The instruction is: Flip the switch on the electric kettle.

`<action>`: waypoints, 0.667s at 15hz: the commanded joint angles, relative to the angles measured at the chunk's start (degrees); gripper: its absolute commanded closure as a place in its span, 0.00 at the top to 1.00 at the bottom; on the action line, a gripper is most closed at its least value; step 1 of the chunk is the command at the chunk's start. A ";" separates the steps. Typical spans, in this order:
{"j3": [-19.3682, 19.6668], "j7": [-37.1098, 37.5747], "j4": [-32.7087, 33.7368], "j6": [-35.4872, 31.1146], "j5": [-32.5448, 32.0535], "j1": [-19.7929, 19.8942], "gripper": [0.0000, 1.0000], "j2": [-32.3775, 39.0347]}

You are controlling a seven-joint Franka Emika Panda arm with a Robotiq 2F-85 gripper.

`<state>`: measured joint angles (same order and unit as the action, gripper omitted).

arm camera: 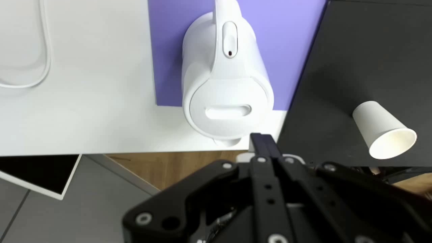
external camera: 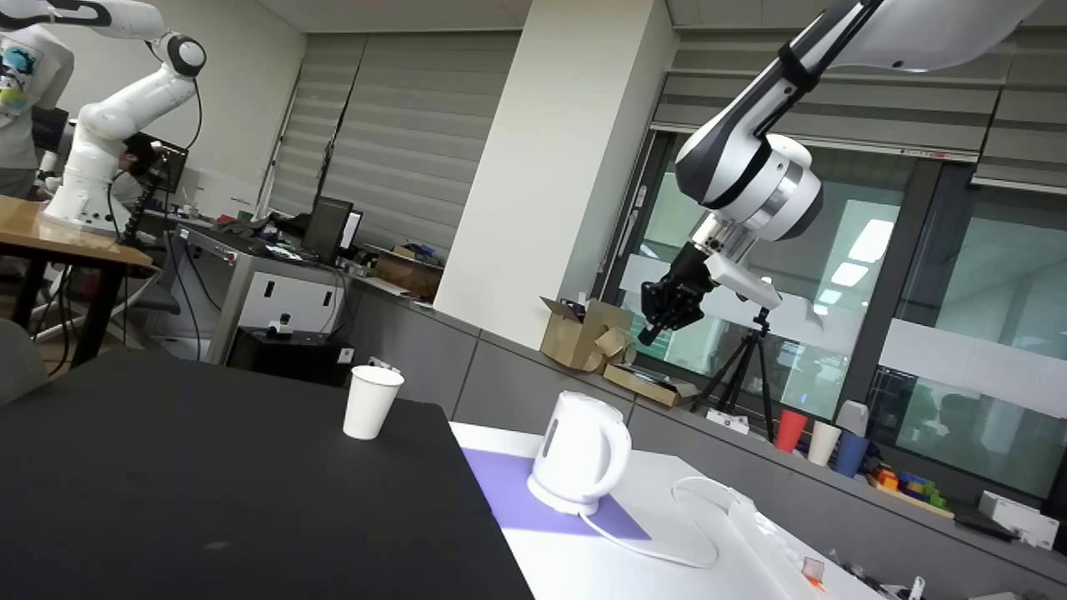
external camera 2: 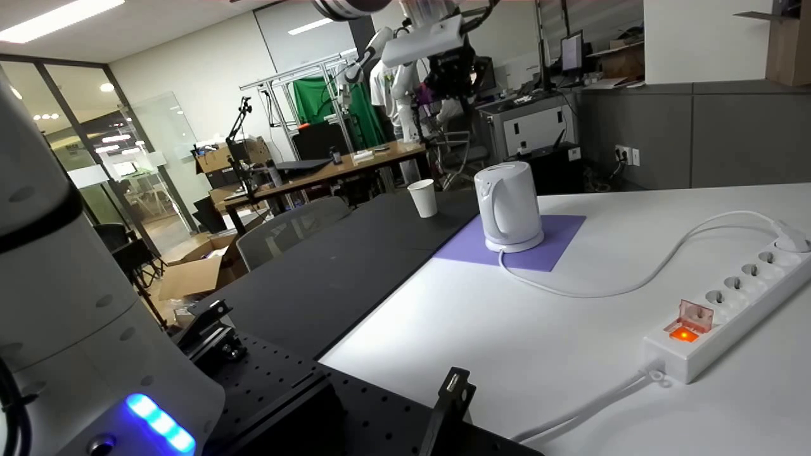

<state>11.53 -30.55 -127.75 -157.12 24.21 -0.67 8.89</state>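
Our jaws are hovering above the electric kettle [external camera 2: 519,206], which is standing upright on a purple mat [external camera 2: 562,237], perhaps marking its spot. Its cord [arm camera: 48,55] is running to a power strip [external camera 2: 738,311], presumably for heating. The switch [arm camera: 230,38] on its handle [arm camera: 226,10] is facing us, so we are likely preparing a press: the jaws are meeting fully, gripping and touching nothing.

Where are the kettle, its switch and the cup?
Kettle [external camera 2: 523,206], in an exterior view: side of its body.
Switch [arm camera: 230,38], in the wrist view: middle of its oval face.
Cup [external camera: 371,406], in an exterior view: its outer wall.
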 commanded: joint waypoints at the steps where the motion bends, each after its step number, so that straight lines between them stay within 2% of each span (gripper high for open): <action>1: -3.15 3.18 7.35 9.12 -2.71 5.68 0.00 5.72; 8: -6.06 9.13 16.05 25.15 -8.99 10.41 0.00 13.01; 9: -6.92 6.22 12.27 20.53 -8.16 11.04 0.01 11.15; 10: -7.05 6.89 13.22 22.16 -8.55 11.19 0.01 11.88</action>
<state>6.35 -24.34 -114.53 -134.89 16.65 8.75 20.89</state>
